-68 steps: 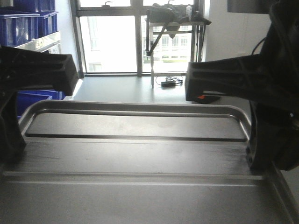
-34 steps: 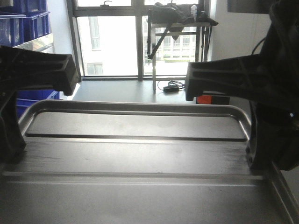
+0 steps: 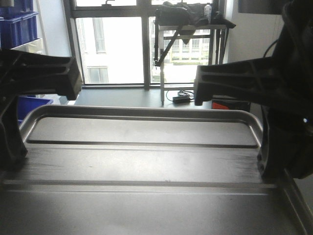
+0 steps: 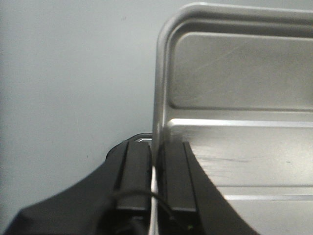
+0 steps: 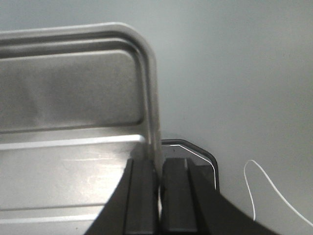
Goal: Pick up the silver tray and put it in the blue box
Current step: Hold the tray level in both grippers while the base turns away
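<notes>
We hold the silver tray (image 3: 146,132). It looks lifted and fills the front view from 9 to 3 o'clock. Our left gripper (image 4: 156,152) pinches its rim at 9 o'clock, and our right gripper (image 5: 159,166) at 3 o'clock. Grabbing is done. The blue box comes next. A blue bin (image 3: 32,104) peeks at 9 o'clock.

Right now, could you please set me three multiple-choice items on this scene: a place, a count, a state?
1. Where does the left gripper clamp the silver tray? A side rim; B floor's middle; C nowhere.
2. How many grippers hold it? A none; B one; C two.
3. Its visible floor is: A bare; B strewn with screws; C flooded.
1 A, fingers straddle the rim; 2 C, the right gripper pinches the opposite rim; 3 A, nothing lies on it.
</notes>
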Action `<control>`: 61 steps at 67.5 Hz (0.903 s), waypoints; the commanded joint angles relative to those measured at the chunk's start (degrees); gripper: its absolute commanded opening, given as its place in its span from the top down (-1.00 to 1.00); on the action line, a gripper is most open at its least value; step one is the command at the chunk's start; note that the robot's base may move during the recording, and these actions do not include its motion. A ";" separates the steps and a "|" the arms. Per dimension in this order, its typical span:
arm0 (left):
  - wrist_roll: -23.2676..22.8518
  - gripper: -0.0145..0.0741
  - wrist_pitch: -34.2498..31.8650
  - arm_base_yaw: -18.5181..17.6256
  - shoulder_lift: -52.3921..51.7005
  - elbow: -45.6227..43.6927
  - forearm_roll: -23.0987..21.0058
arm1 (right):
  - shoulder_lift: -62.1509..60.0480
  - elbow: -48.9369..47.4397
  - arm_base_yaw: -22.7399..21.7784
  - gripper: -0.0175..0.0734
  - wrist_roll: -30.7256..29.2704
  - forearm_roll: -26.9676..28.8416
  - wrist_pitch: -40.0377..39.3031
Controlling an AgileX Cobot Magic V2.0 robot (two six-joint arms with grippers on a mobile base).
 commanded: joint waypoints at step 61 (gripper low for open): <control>-0.10 0.69 -0.68 -0.48 -1.61 -1.50 0.95 | -1.61 -1.40 0.12 0.46 0.03 -2.18 -1.05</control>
